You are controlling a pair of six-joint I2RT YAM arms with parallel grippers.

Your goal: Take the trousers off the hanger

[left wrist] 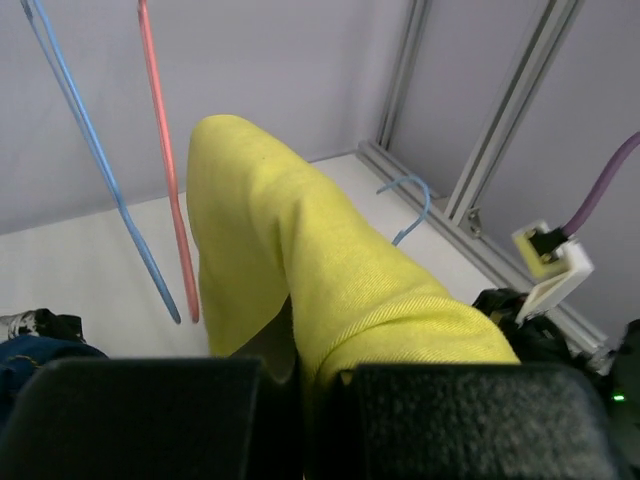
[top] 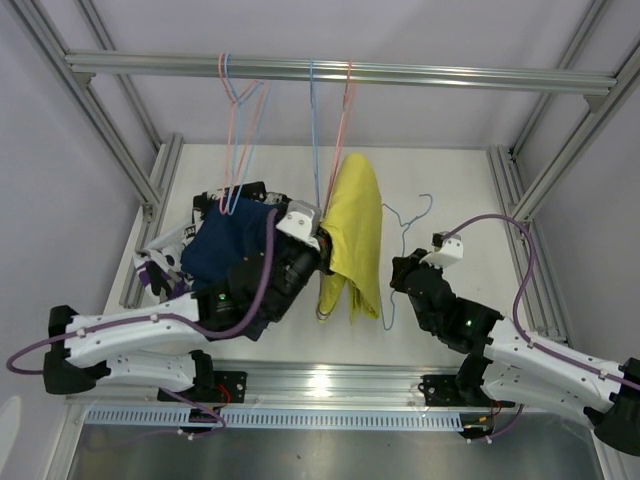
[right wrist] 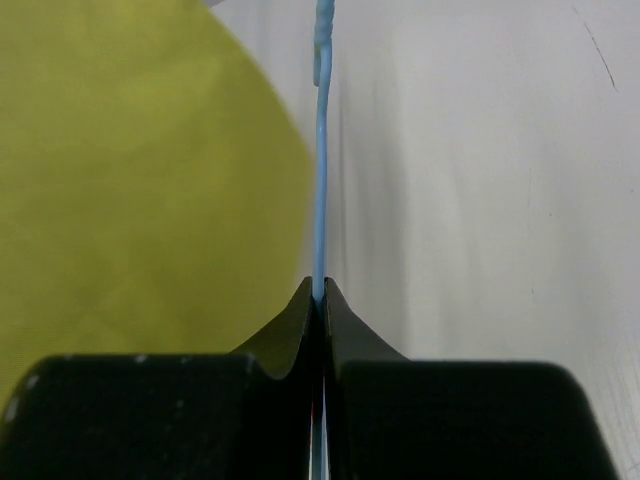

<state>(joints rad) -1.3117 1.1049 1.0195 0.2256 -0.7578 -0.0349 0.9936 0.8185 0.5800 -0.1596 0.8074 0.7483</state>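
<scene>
Both end effectors clenched: left on the yellow trousers, right on a hanger wire.

Left end effector [top: 322, 240] [left wrist: 305, 365] pinches a fold of the yellow trousers [top: 355, 220] [left wrist: 300, 270], cloth squeezed between its pads; the pair stands draped in a tall peak mid-table, what it hangs over cannot be told; right end effector [top: 400, 272] [right wrist: 320, 295], at 4 o'clock from the yellow pair, is shut tight on the thin wire of a light-blue hanger [top: 384, 312] [right wrist: 321, 150], whose hook lies toward 1 o'clock on the table [top: 450, 180]; navy trousers [top: 225, 250] top a heap of other cloth at 9 o'clock from the yellow pair; four bare wire hangers [top: 236, 130] hang from the rail [top: 450, 76] at 12 o'clock.
</scene>
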